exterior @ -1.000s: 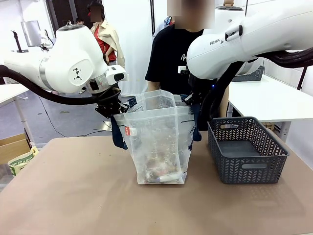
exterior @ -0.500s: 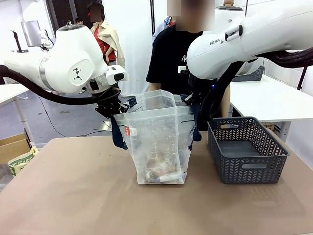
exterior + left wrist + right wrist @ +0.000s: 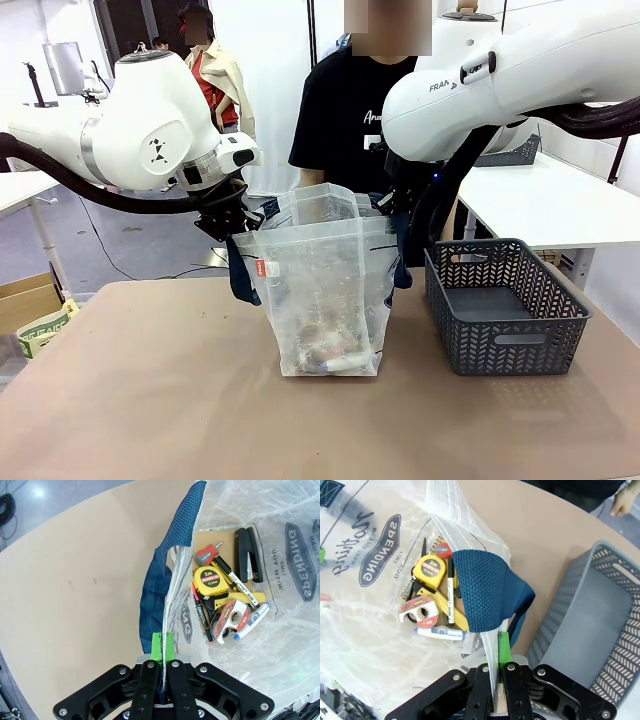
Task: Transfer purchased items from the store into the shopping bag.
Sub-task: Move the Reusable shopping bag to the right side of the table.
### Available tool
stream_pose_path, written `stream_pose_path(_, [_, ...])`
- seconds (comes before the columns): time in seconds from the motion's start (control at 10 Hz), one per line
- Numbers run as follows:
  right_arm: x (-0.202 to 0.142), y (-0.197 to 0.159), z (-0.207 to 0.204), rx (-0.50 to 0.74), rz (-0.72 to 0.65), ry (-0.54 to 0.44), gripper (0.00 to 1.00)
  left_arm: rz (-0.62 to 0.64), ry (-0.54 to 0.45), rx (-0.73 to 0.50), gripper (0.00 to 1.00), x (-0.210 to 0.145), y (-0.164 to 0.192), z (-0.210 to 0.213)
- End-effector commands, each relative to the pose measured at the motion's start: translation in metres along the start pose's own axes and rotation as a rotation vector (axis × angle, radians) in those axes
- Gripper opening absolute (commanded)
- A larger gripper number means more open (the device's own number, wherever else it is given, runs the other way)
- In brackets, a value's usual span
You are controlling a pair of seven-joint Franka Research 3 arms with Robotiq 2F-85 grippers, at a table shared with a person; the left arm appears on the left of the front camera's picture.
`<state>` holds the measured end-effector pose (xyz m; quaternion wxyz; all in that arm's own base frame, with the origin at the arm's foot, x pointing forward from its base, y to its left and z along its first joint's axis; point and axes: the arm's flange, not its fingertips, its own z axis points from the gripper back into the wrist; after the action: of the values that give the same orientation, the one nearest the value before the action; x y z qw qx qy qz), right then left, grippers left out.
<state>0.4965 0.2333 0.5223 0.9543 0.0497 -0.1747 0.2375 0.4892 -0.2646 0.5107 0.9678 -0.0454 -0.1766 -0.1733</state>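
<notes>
Shopping bag (image 3: 325, 290) centre frame: thin, floppy, slippery film. Left gripper (image 3: 162, 647) and right gripper (image 3: 499, 647) each clamp its rim beside navy straps (image 3: 170, 555). Purchased items (image 3: 220, 600) inside; basket (image 3: 520, 345) right. Straps likely give firmer hold.

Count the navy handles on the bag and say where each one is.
2. One handle hangs on the left of the bag, by the left gripper. The other handle hangs on its right, by the right gripper. None seems hidden.
</notes>
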Motion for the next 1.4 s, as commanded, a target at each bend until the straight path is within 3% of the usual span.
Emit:
stream_pose_path(0.0, [0.000, 0.000, 0.000, 0.000, 0.000, 0.000, 0.00, 0.006, 0.017, 0.005, 0.00, 0.000, -0.002, 0.000])
stream_pose_path(0.4, [0.007, 0.014, 0.002, 0.032, -0.162, -0.022, 0.00, 0.032, 0.019, -0.007, 0.00, 0.002, -0.015, 0.006])
stream_pose_path(1.1, [0.021, 0.045, -0.010, 0.004, -0.548, 0.066, 0.00, 0.133, 0.009, 0.016, 0.00, 0.020, -0.023, 0.011])
stream_pose_path(1.2, [0.022, 0.036, -0.009, 0.008, -0.469, 0.084, 0.00, 0.193, 0.044, 0.020, 0.00, 0.024, -0.016, 0.008])
stream_pose_path(1.3, [0.012, 0.035, -0.008, 0.020, -0.484, 0.036, 0.00, 0.087, 0.004, -0.011, 0.00, 0.010, -0.018, 0.009])
